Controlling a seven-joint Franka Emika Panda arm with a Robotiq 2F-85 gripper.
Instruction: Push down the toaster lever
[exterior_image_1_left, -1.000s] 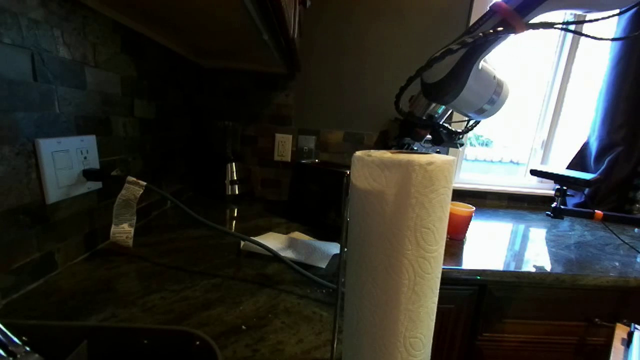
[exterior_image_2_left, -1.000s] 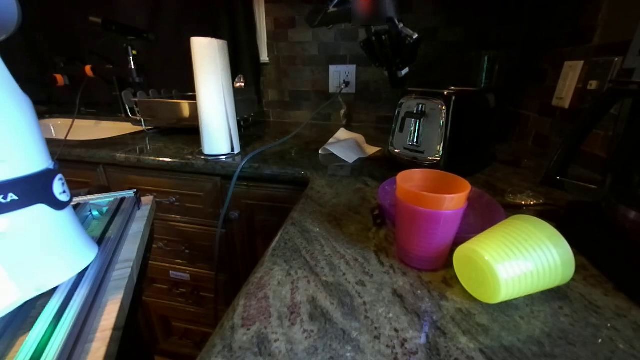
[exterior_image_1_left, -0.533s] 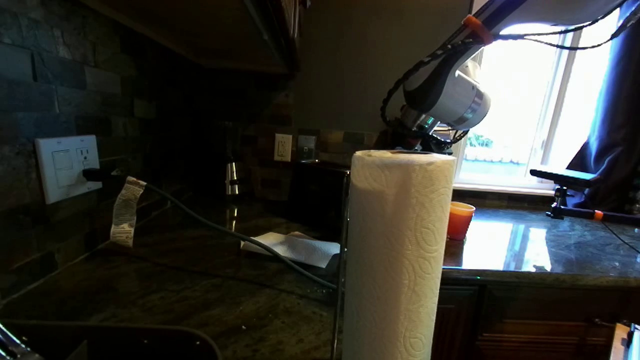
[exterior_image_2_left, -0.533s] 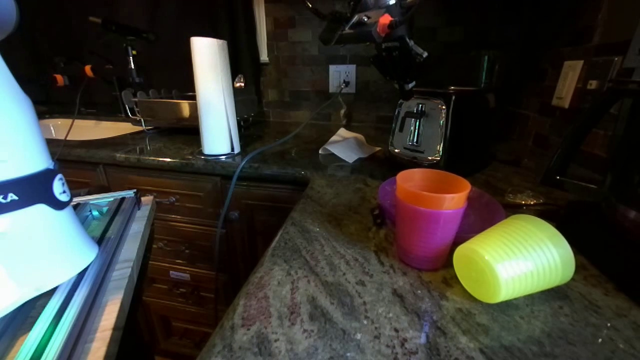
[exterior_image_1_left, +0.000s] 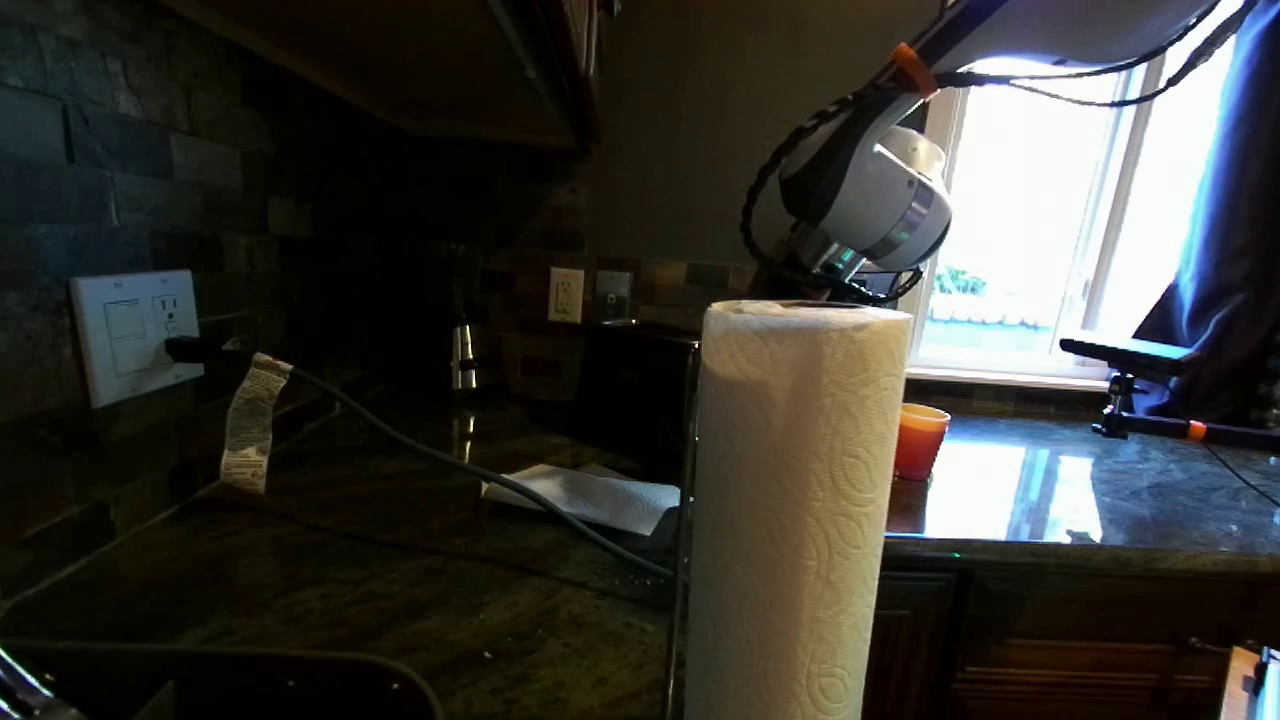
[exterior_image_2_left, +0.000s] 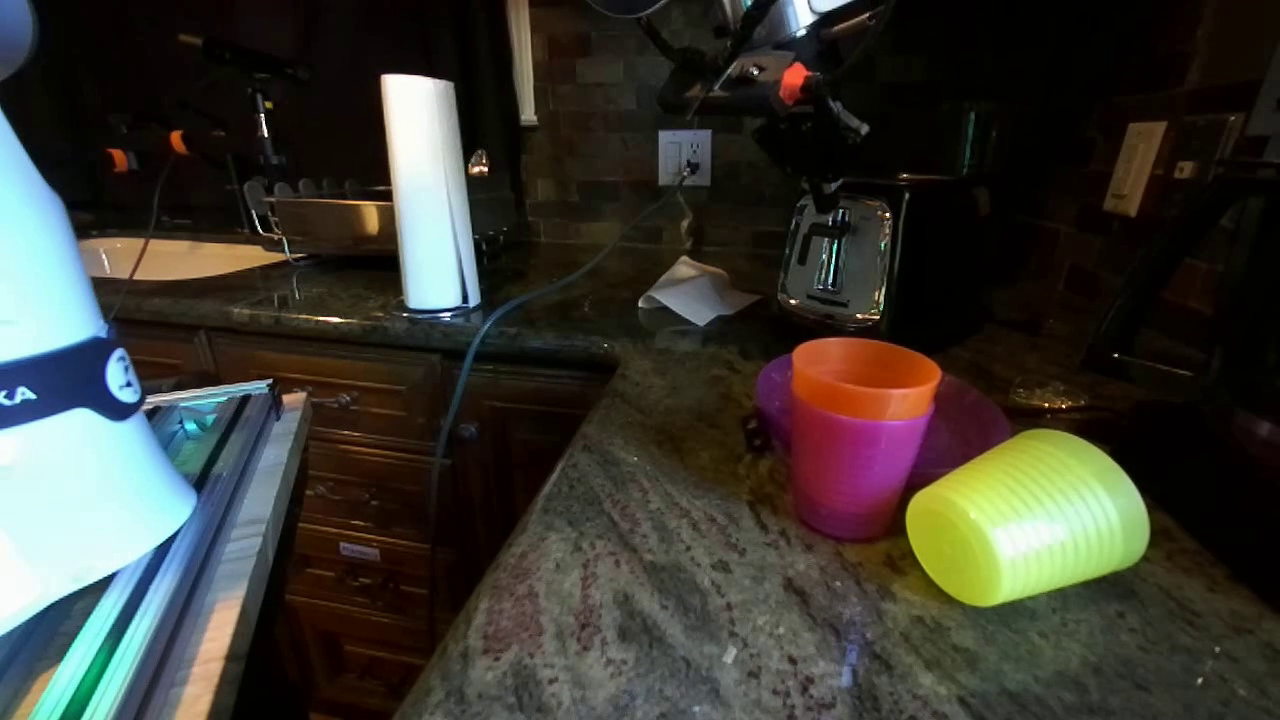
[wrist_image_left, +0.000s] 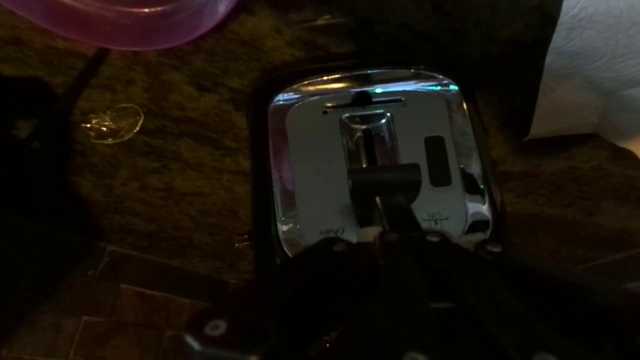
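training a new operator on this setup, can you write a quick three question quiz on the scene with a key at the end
1. True or false: the yellow-green cup lies on its side on the counter.

2. Which thing sits in the top of the pink cup?
a) the paper towel roll
b) the orange cup
c) the loose paper sheet

3. Short answer: in an exterior view, is the lever of the toaster near the top or the bottom of its slot?

Key
1. True.
2. b
3. Near the top; it has not yet been pushed down.
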